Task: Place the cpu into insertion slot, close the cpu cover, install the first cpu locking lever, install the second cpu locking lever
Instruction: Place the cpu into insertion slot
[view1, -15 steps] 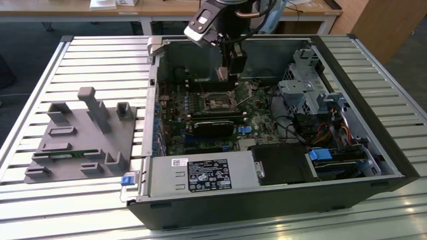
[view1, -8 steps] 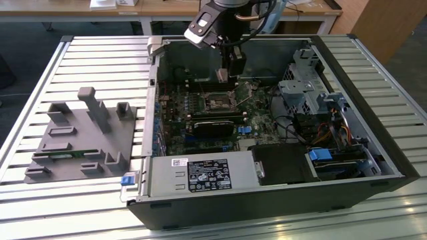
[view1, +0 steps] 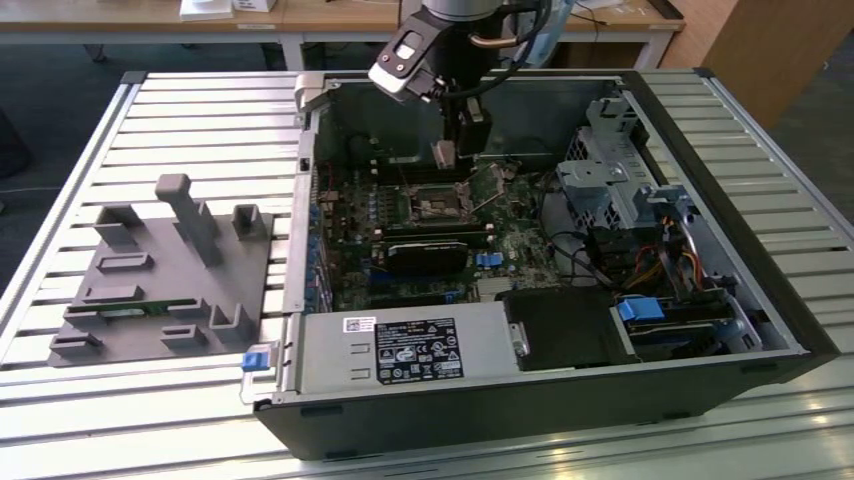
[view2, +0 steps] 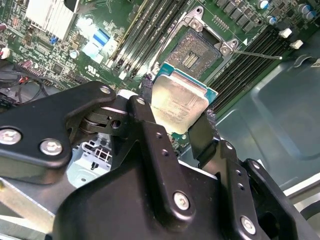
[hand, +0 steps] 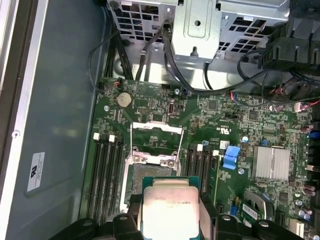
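In the exterior view, the arm reaches down into an open case (view1: 534, 410) that lies on a slatted table (view1: 187, 110). The claw (view1: 446, 150) hangs over the back part of the board (view1: 350, 262) with a small pale piece, the cpu (view1: 445, 154), at its tip, above and just beyond the slot (view1: 438, 205). A grey fixture (view1: 160, 270) sits by the table's edge at the exterior view's left. The grip itself is too small to judge here.

In the second wrist view, the claw (view2: 177, 106) is clenched on the cpu (view2: 180, 97). Two black fingers (view2: 150, 125) press on opposite edges, leaving the metal face bare. The cpu hangs in the air, apart from the slot (view2: 196, 49), which lies open with its dark centre exposed. The chip is likely light, stiff and thin, with a smooth face that could slip. The contacts beneath are probably fragile, so the edges look like the right place to hold. Its underside is hidden.

In the first wrist view, the cpu (hand: 170, 205) hides the near edge of the slot (hand: 149, 175). The cover (hand: 156, 128) seems swung up at the far side, though its thin frame is hard to tell from the rods (hand: 180, 146) beside it. The claw (hand: 171, 212) is cut off by the picture edge.
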